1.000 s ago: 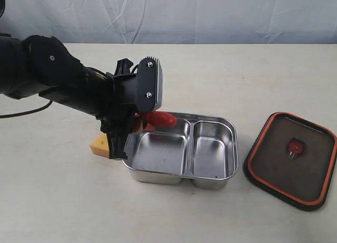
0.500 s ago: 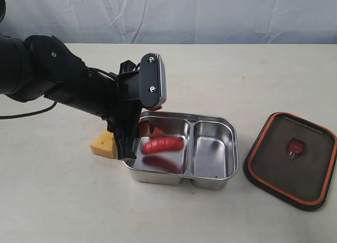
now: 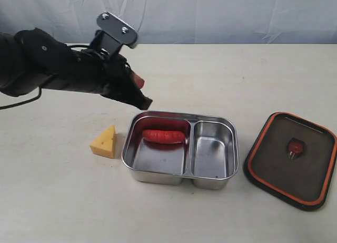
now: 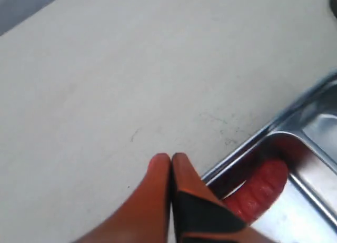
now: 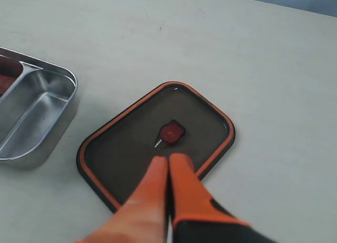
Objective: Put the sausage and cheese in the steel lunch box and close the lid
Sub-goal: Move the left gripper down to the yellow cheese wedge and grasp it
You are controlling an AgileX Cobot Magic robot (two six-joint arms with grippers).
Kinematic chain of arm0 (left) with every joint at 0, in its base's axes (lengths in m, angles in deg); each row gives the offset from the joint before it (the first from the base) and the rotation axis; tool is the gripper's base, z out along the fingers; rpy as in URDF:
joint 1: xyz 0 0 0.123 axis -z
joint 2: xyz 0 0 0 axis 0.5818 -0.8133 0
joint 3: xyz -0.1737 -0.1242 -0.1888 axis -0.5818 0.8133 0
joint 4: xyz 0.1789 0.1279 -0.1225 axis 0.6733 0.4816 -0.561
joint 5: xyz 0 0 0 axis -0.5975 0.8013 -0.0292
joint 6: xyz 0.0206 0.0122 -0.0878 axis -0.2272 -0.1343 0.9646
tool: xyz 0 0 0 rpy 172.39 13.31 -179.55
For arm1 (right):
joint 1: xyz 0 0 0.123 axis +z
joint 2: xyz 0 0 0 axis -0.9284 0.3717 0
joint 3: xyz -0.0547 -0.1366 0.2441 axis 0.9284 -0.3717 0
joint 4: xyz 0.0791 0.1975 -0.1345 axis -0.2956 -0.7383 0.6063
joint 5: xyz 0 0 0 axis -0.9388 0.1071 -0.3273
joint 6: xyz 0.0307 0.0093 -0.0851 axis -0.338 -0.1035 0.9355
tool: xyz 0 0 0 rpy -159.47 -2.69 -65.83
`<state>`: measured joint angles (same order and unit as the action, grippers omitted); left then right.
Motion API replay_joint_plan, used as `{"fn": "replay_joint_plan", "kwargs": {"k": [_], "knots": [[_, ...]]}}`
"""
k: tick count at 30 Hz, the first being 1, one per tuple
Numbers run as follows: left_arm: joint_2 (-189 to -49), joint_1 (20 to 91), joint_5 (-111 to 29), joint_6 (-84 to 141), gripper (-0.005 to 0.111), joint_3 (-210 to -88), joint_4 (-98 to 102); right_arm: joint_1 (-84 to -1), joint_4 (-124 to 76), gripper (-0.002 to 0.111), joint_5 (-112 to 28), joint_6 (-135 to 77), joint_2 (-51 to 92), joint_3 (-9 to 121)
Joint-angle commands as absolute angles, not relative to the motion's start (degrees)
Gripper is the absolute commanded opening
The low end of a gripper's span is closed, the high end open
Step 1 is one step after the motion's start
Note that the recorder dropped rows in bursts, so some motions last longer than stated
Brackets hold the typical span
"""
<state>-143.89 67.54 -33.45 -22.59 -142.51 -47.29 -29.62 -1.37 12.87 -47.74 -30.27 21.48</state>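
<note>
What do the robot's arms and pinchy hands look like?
The left arm is chunky and black, with a thin black cable and a grey plate with two screws. The left end effector and right end effector have pointed orange fingers with black patches.

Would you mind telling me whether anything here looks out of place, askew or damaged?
Nothing looks damaged or spilled. The lid lies flat beside the steel lunch box, turned at an angle to it. The sausage lies in the larger compartment; the cheese stands on the table outside the box.
</note>
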Motion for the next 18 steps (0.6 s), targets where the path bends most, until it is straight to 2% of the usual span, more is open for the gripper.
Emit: {"fn": "replay_joint_plan", "kwargs": {"k": [1, 4, 8, 10, 11, 12, 14, 18], "knots": [[-143.91, 59.74, -23.54, -6.05, 0.000, -142.70, -41.93, -29.79, -0.76, -0.001, 12.78, -47.79, -30.49, 21.25], [-143.91, 53.73, -12.04, 9.51, 0.000, -142.70, -28.29, -29.79, -0.76, -0.001, 12.78, -47.79, -30.49, 21.25], [-143.91, 54.62, -6.95, 12.83, 0.003, -142.70, -23.88, -29.79, -0.76, -0.001, 12.78, -47.79, -30.49, 21.25], [-143.91, 55.75, -7.00, 12.69, 0.019, -142.70, -23.79, -29.79, -0.76, -0.001, 12.78, -47.79, -30.49, 21.25], [-143.91, 55.80, -7.39, 12.69, 0.033, -142.70, -24.02, -29.79, -0.76, -0.001, 12.78, -47.79, -30.49, 21.25], [-143.91, 55.80, -7.67, 12.69, 0.043, -142.70, -24.62, -29.79, -0.76, -0.001, 12.78, -47.79, -30.49, 21.25], [-143.91, 55.80, -8.15, 12.90, 0.057, -142.70, -25.41, -29.79, -0.76, -0.001, 12.78, -47.79, -30.49, 21.25], [-144.92, 55.80, -9.35, 11.75, 0.060, -142.70, -24.01, -29.79, -0.76, -0.001, 12.78, -47.79, -30.49, 21.25]]}}
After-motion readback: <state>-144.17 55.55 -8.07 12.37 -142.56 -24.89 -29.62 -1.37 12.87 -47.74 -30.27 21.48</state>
